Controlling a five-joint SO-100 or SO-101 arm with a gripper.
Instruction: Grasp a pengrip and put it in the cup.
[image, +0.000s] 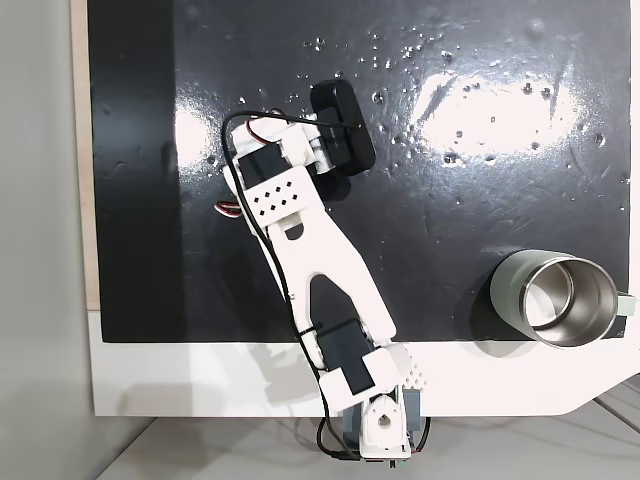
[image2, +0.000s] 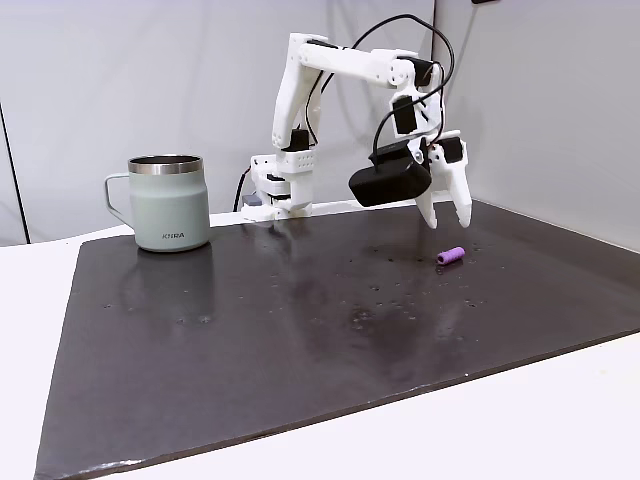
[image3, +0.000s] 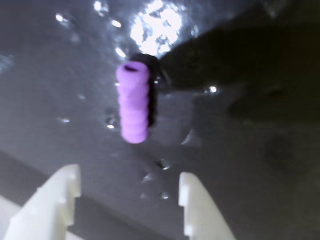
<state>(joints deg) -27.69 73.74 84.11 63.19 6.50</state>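
1. Pengrip is lying on its side on the dark mat, just ahead of the gripper.
2. Fingers are hanging spread and empty above it.
3. "KNRA" is showing on the grey-green cup, well apart.

There is one pengrip, one cup, one black mat and one arm with one gripper
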